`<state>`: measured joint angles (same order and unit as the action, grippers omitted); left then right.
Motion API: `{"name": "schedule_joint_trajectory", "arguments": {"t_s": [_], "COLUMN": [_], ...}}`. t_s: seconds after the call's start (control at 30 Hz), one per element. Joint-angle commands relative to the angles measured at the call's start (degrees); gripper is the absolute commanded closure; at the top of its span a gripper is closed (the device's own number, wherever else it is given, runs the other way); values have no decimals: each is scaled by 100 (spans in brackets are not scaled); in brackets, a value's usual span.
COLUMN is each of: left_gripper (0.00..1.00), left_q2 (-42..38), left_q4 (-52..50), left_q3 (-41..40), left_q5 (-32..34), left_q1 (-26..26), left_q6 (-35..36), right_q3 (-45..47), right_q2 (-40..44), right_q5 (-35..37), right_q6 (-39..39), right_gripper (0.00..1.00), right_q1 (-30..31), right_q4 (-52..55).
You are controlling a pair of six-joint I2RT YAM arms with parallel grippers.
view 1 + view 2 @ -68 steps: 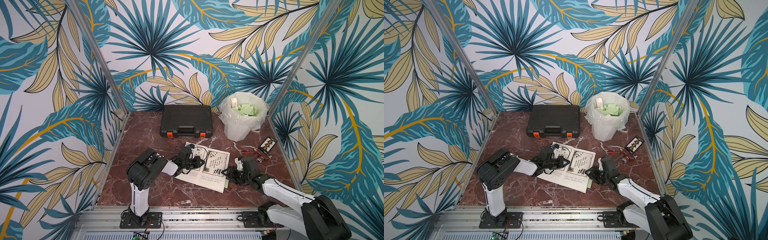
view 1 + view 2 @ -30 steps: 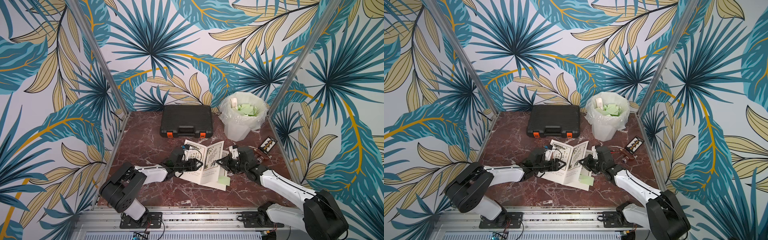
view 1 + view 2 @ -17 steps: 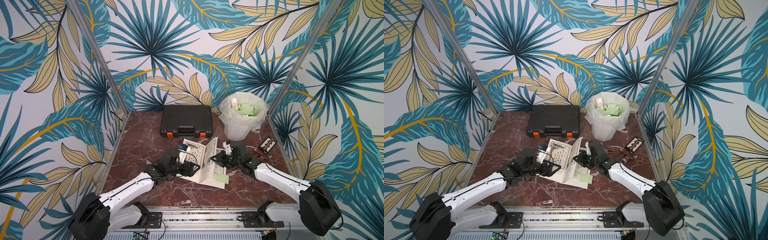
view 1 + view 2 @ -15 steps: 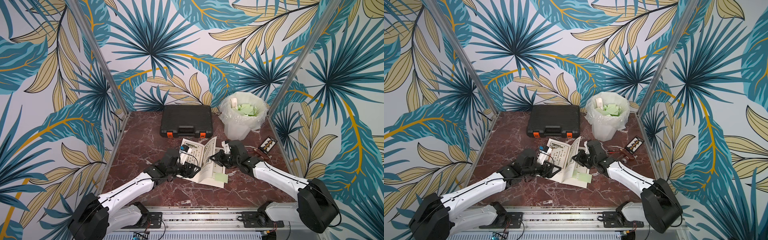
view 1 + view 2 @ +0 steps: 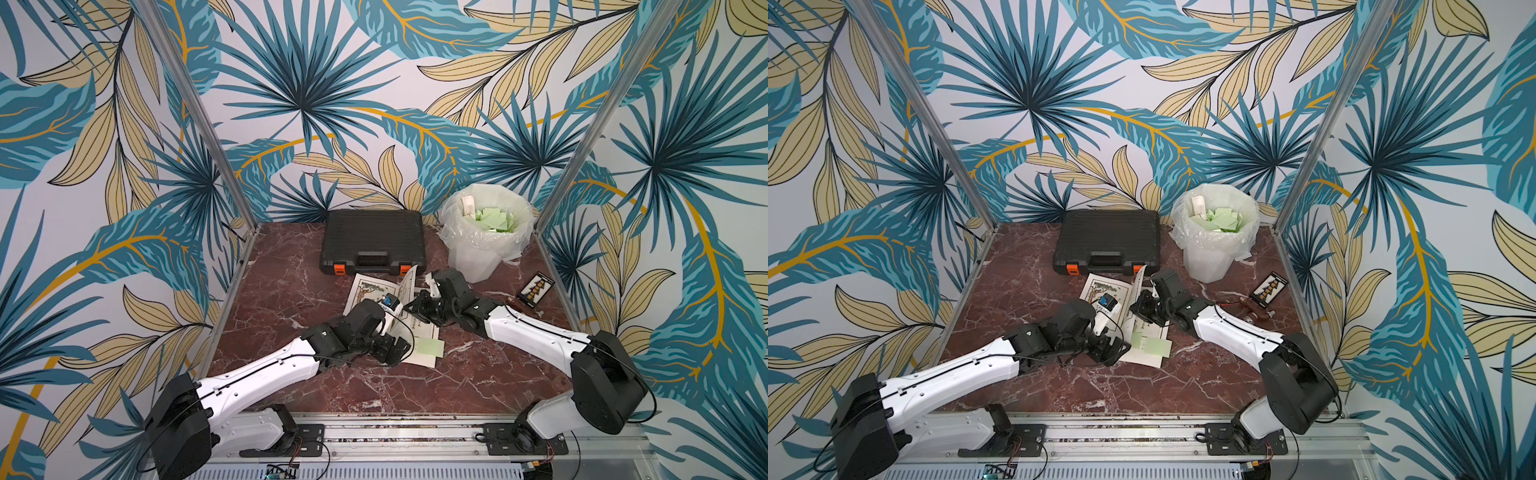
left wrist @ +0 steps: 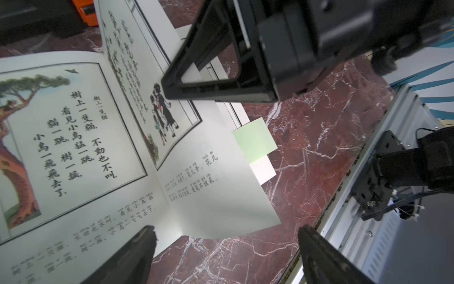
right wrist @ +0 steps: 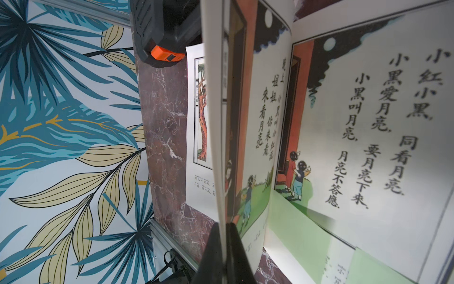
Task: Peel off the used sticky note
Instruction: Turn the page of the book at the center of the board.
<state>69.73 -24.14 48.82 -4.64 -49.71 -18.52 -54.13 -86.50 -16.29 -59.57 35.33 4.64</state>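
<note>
The right pincer (image 7: 222, 225) is clamped on one page (image 7: 215, 123) of the picture book (image 5: 365, 291) lying open on the counter (image 5: 291, 291), holding it upright. The left pincer (image 6: 226, 230) stands wide open, gripping nothing, at the book's near edge. The green sticky note (image 5: 429, 347) lies at the book's near right corner, just right of the left pincer

Leaf-print walls (image 5: 299, 104) — teal, tan on white; aluminium corner posts (image 5: 201, 120); red-brown marble floor (image 5: 286, 282), evenly lit.

The book (image 7: 363, 103) reads "小红小黑" and "樹上一隻貓".
</note>
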Motion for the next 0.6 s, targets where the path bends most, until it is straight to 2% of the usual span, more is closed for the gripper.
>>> {"name": "schedule_joint_trajectory", "arguments": {"t_s": [0.0,0.27,0.4,0.57], "left_gripper": [5,5,7,16], "left_q2": [302,1540,1872,2107], "left_q4": [-566,-1532,-1801,-1997], "left_q3": [637,1979,2244,2342], "left_q5": [746,1970,2439,2914], "left_q1": [-95,-575,-706,-798], "left_q6": [225,376,329,279], "right_q3": [-127,-153,-118,-80], "right_q2": [-79,-88,-84,-84], "right_q5": [120,175,188,147], "right_q6": [95,34,-22,-87], "right_gripper": [99,97,97,97], "right_q1": [77,138,141,149], "right_q4": [133,120,43,-73]}}
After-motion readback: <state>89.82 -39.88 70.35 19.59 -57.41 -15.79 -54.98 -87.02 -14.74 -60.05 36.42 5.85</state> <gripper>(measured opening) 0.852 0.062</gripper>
